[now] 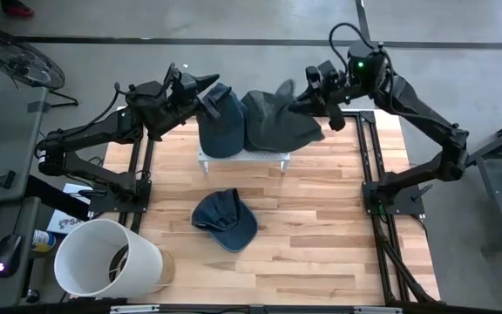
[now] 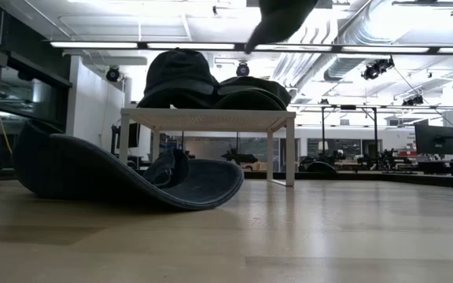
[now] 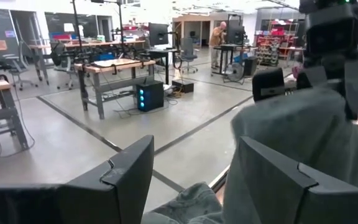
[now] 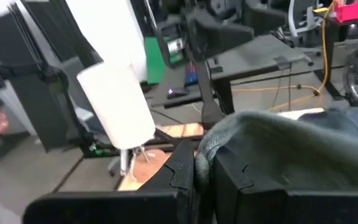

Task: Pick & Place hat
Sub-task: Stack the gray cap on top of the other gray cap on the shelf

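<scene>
1. On the small white stand [image 1: 242, 157] in the upper middle of the high view sits a blue hat [image 1: 220, 122] to the left; a grey hat [image 1: 277, 120] hangs in the air above the stand, to the right.
2. The right claw [image 1: 296, 94] is clenched on the grey hat's upper edge; the left claw [image 1: 200, 94], released, hovers just above the blue hat.
3. A third hat [image 1: 225, 218] lies on the counter [image 1: 321, 244], lower centre, well apart from both.
4. The low view hides both claws.
</scene>
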### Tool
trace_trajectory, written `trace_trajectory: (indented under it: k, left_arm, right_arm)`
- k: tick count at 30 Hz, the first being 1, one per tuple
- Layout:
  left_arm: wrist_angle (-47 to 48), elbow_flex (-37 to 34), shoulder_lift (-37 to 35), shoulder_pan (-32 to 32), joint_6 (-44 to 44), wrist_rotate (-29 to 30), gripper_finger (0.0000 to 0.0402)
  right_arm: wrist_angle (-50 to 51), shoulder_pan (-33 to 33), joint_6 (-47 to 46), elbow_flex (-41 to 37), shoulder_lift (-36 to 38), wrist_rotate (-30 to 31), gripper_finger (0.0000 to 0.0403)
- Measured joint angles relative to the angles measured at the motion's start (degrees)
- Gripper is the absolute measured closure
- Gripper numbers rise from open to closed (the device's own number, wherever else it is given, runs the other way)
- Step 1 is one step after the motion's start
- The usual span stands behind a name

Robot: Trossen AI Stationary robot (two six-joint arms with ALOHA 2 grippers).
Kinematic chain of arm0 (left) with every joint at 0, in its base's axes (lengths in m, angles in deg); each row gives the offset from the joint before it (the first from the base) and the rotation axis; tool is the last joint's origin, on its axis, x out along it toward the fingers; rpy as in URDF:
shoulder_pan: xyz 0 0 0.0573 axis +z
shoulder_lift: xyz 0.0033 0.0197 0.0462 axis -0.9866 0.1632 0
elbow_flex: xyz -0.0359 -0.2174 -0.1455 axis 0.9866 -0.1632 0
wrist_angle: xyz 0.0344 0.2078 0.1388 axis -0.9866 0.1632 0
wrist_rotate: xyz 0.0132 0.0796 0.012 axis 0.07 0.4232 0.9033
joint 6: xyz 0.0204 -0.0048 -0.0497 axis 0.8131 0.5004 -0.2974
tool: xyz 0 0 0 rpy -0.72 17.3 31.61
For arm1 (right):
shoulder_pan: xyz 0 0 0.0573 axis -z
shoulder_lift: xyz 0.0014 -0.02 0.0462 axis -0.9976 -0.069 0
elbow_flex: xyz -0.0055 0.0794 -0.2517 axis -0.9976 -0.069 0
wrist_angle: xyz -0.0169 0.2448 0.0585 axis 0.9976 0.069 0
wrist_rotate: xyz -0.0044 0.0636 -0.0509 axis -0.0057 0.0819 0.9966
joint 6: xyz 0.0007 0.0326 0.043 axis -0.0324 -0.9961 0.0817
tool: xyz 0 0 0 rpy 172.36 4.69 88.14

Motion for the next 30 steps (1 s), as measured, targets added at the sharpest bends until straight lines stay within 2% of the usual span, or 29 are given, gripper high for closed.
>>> trace_trajectory:
  k: [5, 9, 15, 23, 26, 30]
  left_arm:
    - [0.0, 0.0, 0.0, 0.0, 0.29, -1.61, 0.017]
    - [-0.11, 0.0, -0.56, 0.0, 1.46, -1.81, 0.017]
    - [1.08, 0.0, -1.13, 0.0, 1.68, -3.54, 0.017]
    - [3.2, 0.02, -2.36, 0.0, 0.58, -12.32, 0.017]
    - [4.42, 0.0, -2.56, 0.0, -1.5, -15.54, 0.017]
    - [5.04, 0.0, -2.61, -0.02, -2.44, -19.3, 0.017]
  right_arm:
    - [-0.53, 0.34, -0.7, 4.57, -0.63, -0.16, 0.0383]
    - [3.77, 0.84, -0.55, 10.81, -3.91, -1.09, 0.0383]
    - [8.62, 0.84, 0.12, 20.49, -12.41, -8.28, 0.0383]
    - [19.43, 2.54, 5.91, 30.87, -22.79, -17.41, 0.0383]
    - [21.48, 3.22, 8.09, 32.68, -25.62, -21.27, 0.0383]
    - [22.03, 4.21, 9.67, 32.45, -27.62, -22.16, 0.0383]
